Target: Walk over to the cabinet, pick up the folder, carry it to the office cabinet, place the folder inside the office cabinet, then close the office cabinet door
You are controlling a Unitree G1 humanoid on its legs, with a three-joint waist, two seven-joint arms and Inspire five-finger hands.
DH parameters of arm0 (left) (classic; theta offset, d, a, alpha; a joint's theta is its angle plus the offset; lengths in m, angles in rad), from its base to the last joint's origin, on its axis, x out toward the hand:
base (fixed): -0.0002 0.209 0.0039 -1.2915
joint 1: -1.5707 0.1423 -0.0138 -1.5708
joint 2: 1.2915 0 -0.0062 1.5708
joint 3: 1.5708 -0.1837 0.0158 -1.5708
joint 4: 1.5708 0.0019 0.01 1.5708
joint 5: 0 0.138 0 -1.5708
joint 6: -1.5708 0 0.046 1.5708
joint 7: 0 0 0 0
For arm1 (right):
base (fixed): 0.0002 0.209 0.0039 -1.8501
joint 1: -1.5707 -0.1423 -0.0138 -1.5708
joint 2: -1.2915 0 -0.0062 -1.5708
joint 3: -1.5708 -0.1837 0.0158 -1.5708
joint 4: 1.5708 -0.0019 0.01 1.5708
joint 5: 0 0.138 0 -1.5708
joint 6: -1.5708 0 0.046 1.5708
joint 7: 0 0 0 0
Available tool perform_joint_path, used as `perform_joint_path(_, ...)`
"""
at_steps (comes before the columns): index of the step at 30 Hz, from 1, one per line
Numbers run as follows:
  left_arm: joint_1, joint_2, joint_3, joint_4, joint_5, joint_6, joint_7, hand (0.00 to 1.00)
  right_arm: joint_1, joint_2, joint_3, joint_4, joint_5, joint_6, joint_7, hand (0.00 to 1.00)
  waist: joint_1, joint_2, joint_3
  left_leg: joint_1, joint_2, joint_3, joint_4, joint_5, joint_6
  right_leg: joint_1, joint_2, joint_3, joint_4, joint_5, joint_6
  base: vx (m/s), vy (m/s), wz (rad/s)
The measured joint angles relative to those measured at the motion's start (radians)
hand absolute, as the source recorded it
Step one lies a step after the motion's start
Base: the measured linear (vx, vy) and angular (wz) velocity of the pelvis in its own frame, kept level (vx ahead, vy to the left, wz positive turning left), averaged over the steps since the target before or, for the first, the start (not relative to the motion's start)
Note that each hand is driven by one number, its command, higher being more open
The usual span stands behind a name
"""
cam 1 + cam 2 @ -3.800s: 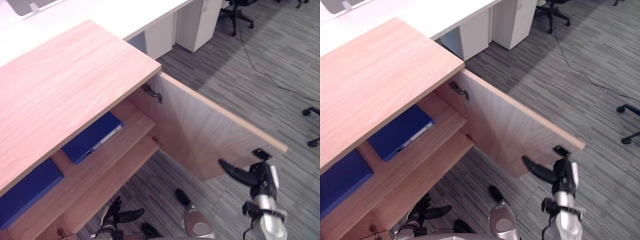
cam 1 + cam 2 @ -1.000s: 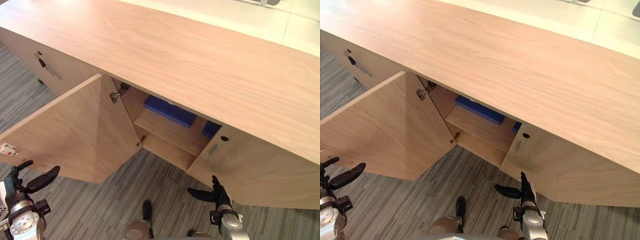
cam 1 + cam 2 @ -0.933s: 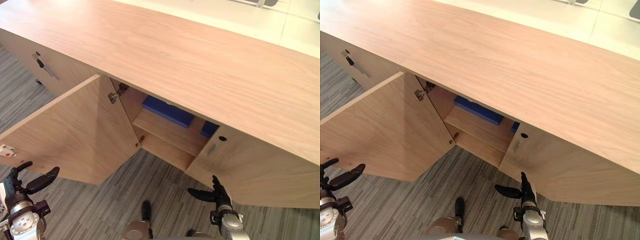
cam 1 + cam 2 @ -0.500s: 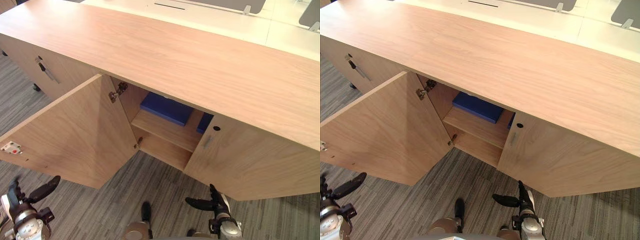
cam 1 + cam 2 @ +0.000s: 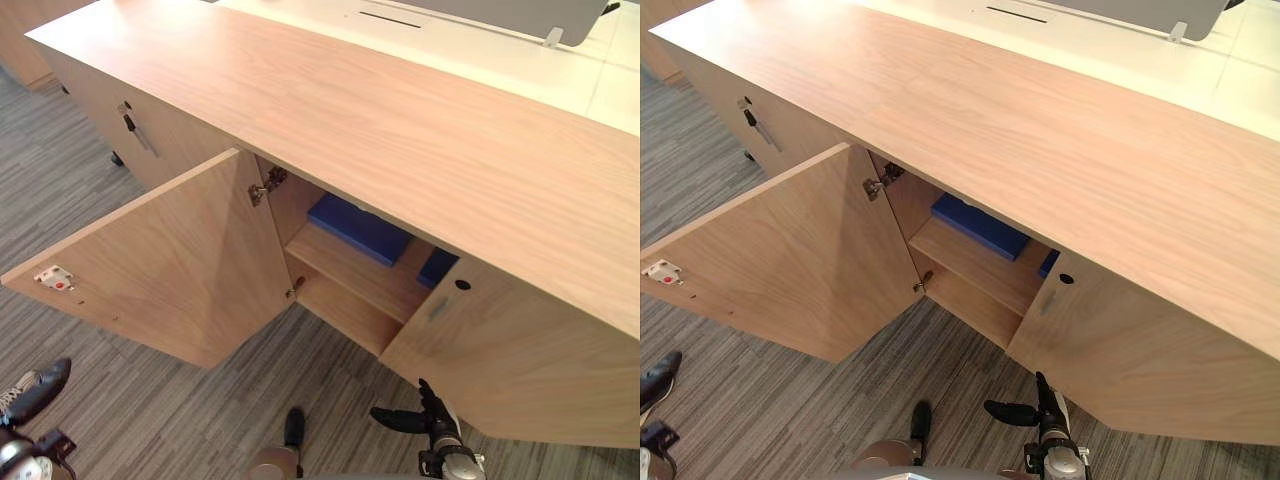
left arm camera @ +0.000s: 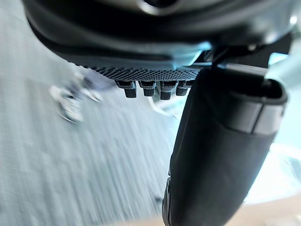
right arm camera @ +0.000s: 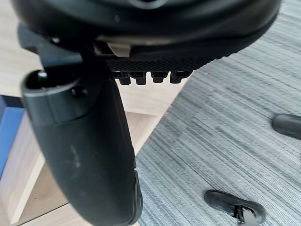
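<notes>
Blue folder [image 5: 360, 228] spotted shelved inside office cabinet [image 5: 400, 120], placing judged done; found door [image 5: 180, 270] wide open, closing left to do; noted left hand [image 5: 38, 388], right hand [image 5: 434, 424] loosely spread, empty.

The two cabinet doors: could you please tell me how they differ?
The left door is swung wide open, showing its inner face with a white catch. The right door is shut, with a dark hole near its top. Both are light wood.
</notes>
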Motion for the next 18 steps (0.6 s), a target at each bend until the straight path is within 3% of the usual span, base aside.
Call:
perform_joint_path(4,-0.009,-0.017,-0.135,-0.065,0.06,-0.02,-0.013,1.0,-0.001,0.001,0.015,-0.014,-0.007,-0.002,0.0,1.0,-0.012,0.002,-0.004,0.013,0.029,0.021,0.0,0.0,0.0,-0.011,0.02,0.045,0.014,0.029,-0.013,-0.01,-0.02,-0.2)
perform_joint_path(6,-0.027,-0.073,-0.124,-0.072,0.069,-0.018,0.016,1.0,0.002,0.0,0.012,-0.016,-0.007,-0.001,-0.001,1.0,-0.019,0.005,-0.003,0.013,0.031,0.039,-0.001,0.0,0.0,-0.019,0.019,0.054,0.012,0.029,-0.013,-0.06,-0.01,-0.25)
perform_joint_path(15,-0.015,-0.11,-0.166,-0.087,0.093,-0.018,0.02,1.0,0.029,0.006,-0.022,-0.015,-0.008,0.001,0.001,1.0,-0.021,0.021,0.002,-0.001,0.036,0.076,-0.007,0.004,-0.015,-0.035,0.014,0.075,-0.026,0.02,-0.015,-0.15,0.001,-0.16)
perform_joint_path(18,0.005,-0.162,-0.187,-0.122,0.113,-0.018,0.02,1.0,0.048,0.002,-0.031,-0.016,-0.008,0.004,0.0,1.0,-0.028,0.031,-0.002,-0.005,0.041,0.073,-0.007,0.015,-0.019,-0.038,0.019,0.075,-0.029,0.0,-0.008,-0.15,-0.005,0.06)
